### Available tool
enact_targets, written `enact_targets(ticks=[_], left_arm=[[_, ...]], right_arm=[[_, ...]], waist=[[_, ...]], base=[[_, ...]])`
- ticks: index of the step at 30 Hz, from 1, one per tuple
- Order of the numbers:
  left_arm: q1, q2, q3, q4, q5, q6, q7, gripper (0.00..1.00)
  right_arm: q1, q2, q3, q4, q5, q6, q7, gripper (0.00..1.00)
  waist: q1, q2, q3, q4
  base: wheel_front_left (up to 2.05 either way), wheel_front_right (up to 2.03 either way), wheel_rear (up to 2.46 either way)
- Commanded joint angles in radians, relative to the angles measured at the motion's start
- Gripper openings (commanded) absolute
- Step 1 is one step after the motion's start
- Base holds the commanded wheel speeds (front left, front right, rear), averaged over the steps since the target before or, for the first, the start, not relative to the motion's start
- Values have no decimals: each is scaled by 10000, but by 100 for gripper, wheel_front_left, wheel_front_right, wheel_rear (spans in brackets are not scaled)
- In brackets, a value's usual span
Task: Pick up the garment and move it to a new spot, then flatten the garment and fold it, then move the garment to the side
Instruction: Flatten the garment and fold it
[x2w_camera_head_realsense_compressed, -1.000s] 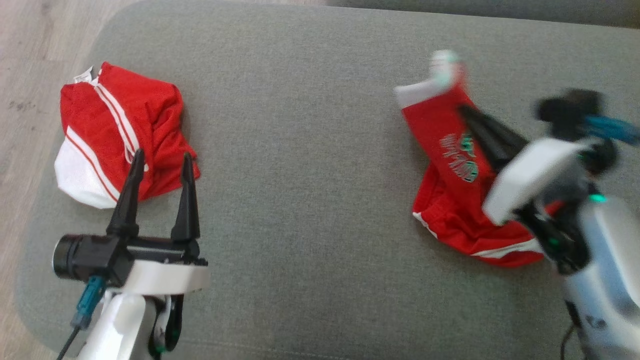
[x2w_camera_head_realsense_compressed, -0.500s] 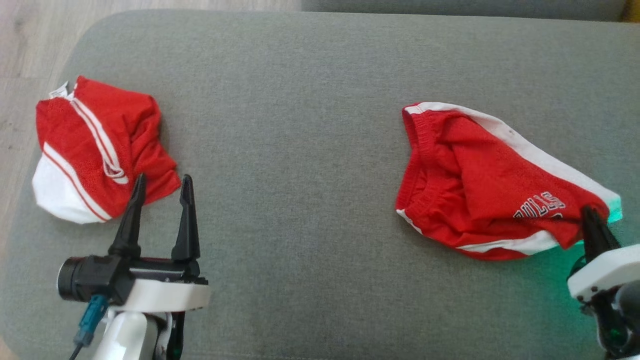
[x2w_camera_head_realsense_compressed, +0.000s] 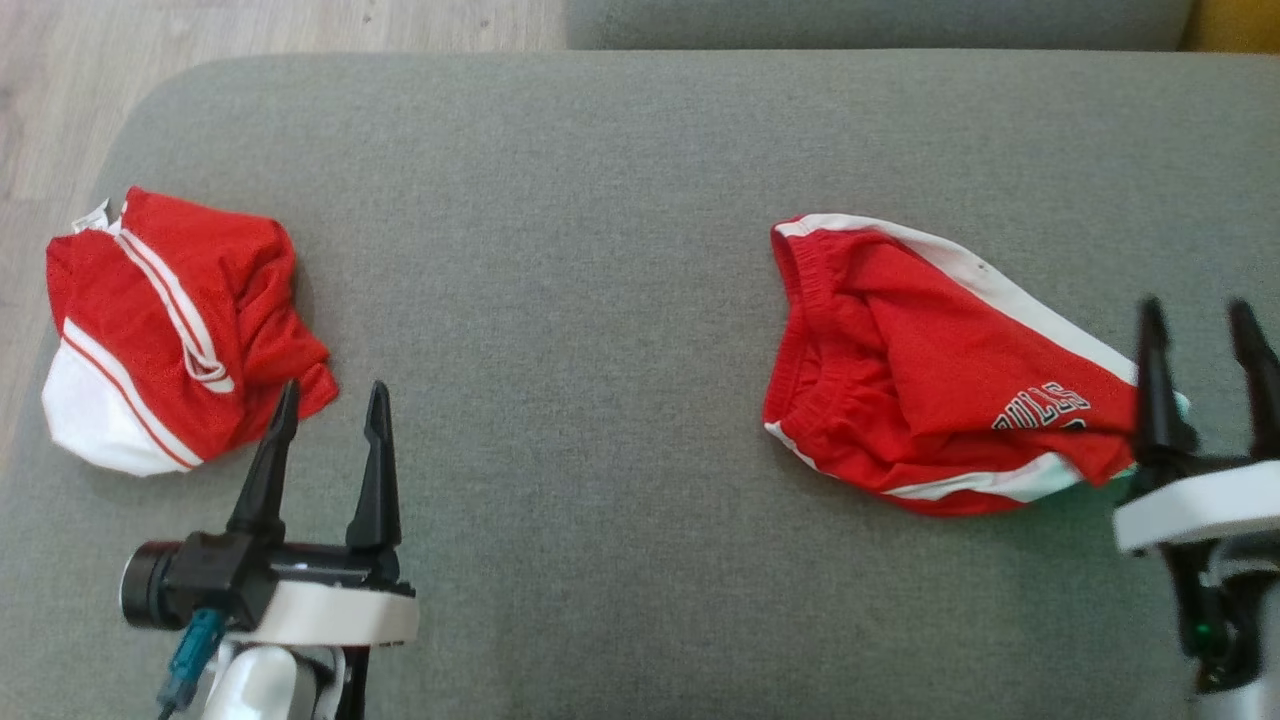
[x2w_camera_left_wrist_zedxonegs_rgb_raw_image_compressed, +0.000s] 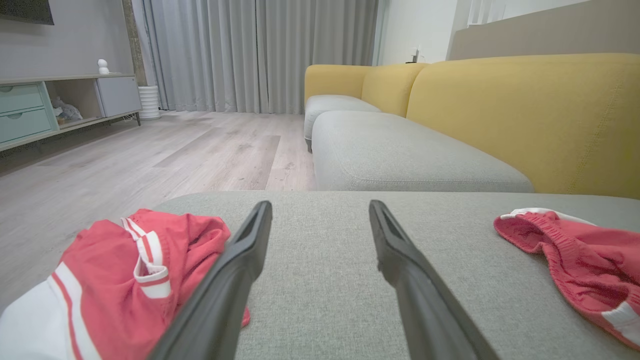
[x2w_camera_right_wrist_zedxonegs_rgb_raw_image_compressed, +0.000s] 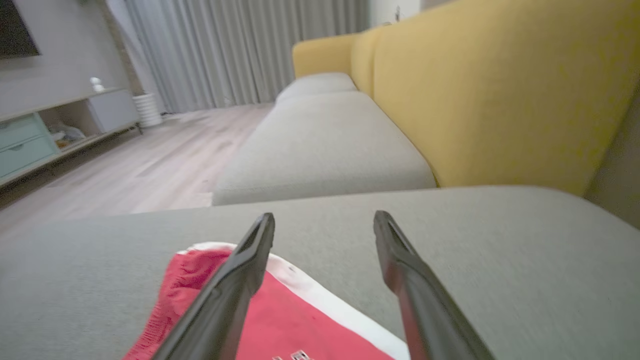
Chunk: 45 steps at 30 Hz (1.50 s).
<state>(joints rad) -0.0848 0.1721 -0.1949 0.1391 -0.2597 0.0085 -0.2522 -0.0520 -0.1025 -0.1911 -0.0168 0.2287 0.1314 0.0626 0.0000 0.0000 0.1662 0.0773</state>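
Note:
Red shorts with white side trim and lettering (x2w_camera_head_realsense_compressed: 930, 370) lie crumpled on the right of the grey cushion (x2w_camera_head_realsense_compressed: 580, 300), waistband toward the middle. My right gripper (x2w_camera_head_realsense_compressed: 1197, 312) stands open at their right end, its left finger over the cloth's edge, holding nothing; the right wrist view has the shorts (x2w_camera_right_wrist_zedxonegs_rgb_raw_image_compressed: 280, 320) under the left finger. A second red and white garment (x2w_camera_head_realsense_compressed: 170, 325) lies bunched at the cushion's left edge. My left gripper (x2w_camera_head_realsense_compressed: 333, 395) is open just right of it, empty. In the left wrist view the bunched garment (x2w_camera_left_wrist_zedxonegs_rgb_raw_image_compressed: 120, 275) sits lower left and the shorts (x2w_camera_left_wrist_zedxonegs_rgb_raw_image_compressed: 575, 265) at right.
The cushion's left edge drops to a wooden floor (x2w_camera_head_realsense_compressed: 60, 120). Beyond the cushion are a second grey seat (x2w_camera_left_wrist_zedxonegs_rgb_raw_image_compressed: 400, 160) and a yellow sofa back (x2w_camera_left_wrist_zedxonegs_rgb_raw_image_compressed: 525, 110). A low cabinet (x2w_camera_left_wrist_zedxonegs_rgb_raw_image_compressed: 45, 105) and curtains stand across the room.
My right gripper has let go of the shorts, which now lie on the cushion, and it has opened and drawn back to their right end. The head camera shifted; the left gripper moved slightly.

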Motion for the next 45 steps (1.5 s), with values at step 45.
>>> enact_targets(ticks=[45], left_arm=[[-4332,-1210,-4825,1713,-374,-1190,2541,100]], right_arm=[[288,320,2052,-2028,90,-7,205,100]], waist=[[0,0,1260,-1025]], base=[[0,0,0]])
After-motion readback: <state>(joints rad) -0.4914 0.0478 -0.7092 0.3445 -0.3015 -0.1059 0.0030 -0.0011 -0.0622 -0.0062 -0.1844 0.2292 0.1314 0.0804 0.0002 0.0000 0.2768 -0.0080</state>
